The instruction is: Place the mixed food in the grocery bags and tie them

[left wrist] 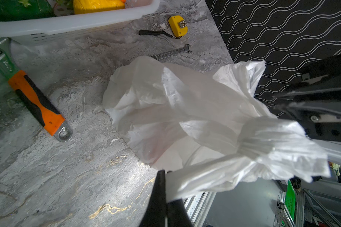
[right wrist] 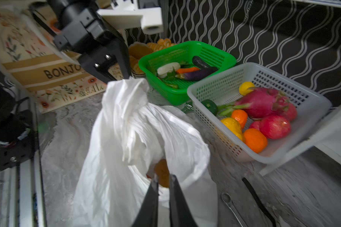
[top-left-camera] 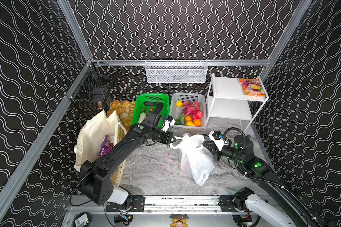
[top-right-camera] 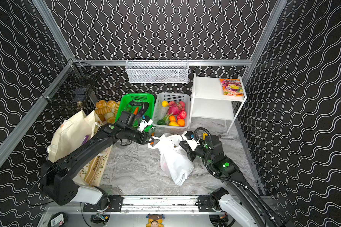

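Note:
A white plastic grocery bag (top-left-camera: 195,163) (top-right-camera: 173,163) stands slumped mid-table. My left gripper (top-left-camera: 172,140) (top-right-camera: 151,140) (left wrist: 165,176) is shut on one twisted handle (left wrist: 215,173) and holds it taut; a knot-like bunch (left wrist: 264,137) sits further along it. My right gripper (top-left-camera: 204,143) (right wrist: 163,180) hovers at the bag's mouth with its jaws slightly parted and nothing between them. An orange-brown food item (right wrist: 161,171) shows inside the bag (right wrist: 126,137). At the left stands the cream canvas tote (top-left-camera: 93,135) (top-right-camera: 71,133), holding purple snack packets (top-left-camera: 103,147) and a red can (top-left-camera: 111,140).
Behind the bag are a green basket (top-left-camera: 152,98) of vegetables, a white basket (top-left-camera: 187,96) of fruit and bread rolls (top-left-camera: 120,110). A white shelf (top-left-camera: 228,88) with a snack packet (top-left-camera: 252,87) stands back right. An orange-handled wrench (left wrist: 35,102), tape measure (left wrist: 177,25) and spanner (left wrist: 173,53) lie nearby.

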